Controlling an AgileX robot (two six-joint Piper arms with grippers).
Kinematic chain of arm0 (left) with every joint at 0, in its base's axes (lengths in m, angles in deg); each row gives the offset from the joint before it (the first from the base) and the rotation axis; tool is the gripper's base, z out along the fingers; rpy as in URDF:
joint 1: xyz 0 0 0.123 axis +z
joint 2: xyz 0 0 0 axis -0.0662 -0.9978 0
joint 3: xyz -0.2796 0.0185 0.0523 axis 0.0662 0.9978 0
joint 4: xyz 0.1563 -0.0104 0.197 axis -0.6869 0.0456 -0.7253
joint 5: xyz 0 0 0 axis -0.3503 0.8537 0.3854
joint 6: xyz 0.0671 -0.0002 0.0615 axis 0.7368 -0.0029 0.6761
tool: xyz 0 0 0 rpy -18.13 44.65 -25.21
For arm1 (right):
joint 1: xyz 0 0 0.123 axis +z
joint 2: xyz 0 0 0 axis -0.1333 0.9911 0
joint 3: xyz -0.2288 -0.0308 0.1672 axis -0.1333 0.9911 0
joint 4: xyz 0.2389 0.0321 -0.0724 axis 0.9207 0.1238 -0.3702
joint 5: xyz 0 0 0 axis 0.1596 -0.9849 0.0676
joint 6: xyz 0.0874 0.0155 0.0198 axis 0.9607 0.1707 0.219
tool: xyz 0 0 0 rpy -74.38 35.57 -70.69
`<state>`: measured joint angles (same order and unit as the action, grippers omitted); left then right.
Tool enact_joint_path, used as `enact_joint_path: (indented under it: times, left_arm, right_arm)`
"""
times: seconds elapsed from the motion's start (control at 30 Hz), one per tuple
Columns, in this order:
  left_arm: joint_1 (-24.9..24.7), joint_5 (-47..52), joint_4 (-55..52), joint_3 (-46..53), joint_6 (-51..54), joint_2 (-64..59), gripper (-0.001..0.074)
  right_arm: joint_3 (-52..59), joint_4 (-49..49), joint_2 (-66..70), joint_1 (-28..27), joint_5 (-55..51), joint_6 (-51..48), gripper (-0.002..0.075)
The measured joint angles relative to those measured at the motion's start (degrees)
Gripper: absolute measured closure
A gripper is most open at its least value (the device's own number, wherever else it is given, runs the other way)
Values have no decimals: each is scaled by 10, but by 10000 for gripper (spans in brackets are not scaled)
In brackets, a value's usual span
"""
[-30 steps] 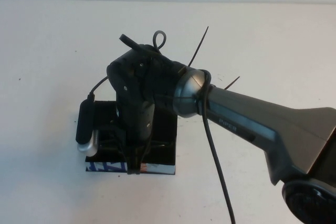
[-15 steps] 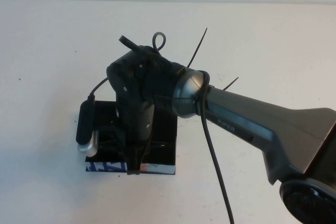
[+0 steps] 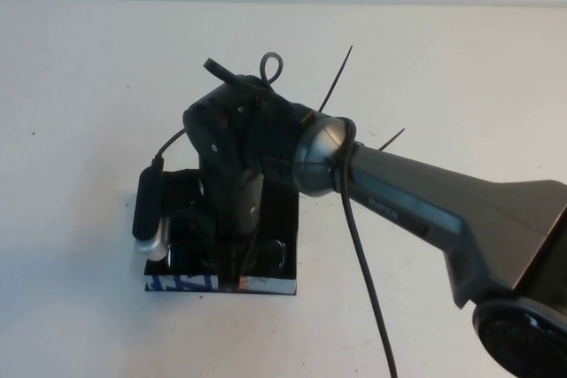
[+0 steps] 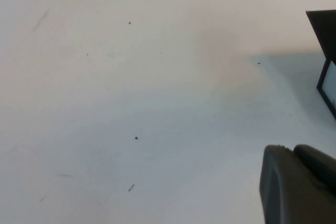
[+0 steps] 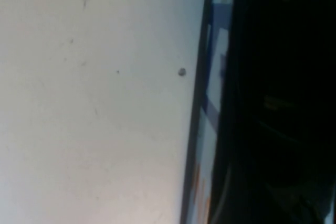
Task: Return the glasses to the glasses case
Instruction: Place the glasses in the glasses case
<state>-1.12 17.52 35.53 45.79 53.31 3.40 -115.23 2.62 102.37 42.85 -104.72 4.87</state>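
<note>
The glasses case (image 3: pixel 276 279) lies open near the table's front, its blue, white and orange strip (image 3: pixel 182 282) facing me. The black glasses (image 3: pixel 271 256) lie low inside it, one lens on each side of my right gripper (image 3: pixel 232 277). That gripper points straight down into the case, its narrow fingers apart at the bridge of the glasses. The right wrist view shows the case's patterned strip (image 5: pixel 211 103) and dark interior (image 5: pixel 283 103). My left gripper (image 4: pixel 294 153) is shut and empty over bare table, with a corner of the case (image 4: pixel 323 30) nearby.
The right arm (image 3: pixel 425 210) crosses the table from the front right, trailing a black cable (image 3: pixel 368 289). Its wrist camera (image 3: pixel 147 212) hangs beside the case's left end. White table lies all around the case.
The right gripper has opened wider in the case, and the two lenses now show lower inside it. The left arm has not visibly moved.
</note>
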Motion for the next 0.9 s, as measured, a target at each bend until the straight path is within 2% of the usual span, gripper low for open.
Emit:
enact_joint_path:
  times: [0.7,0.9]
  left_arm:
    - [0,0,0,0,0,0,739]
    - [0,0,0,0,0,0,739]
  right_arm:
    - [0,-5,-38,-8,0,27,438]
    - [9,-3,-110,-20,0,122,463]
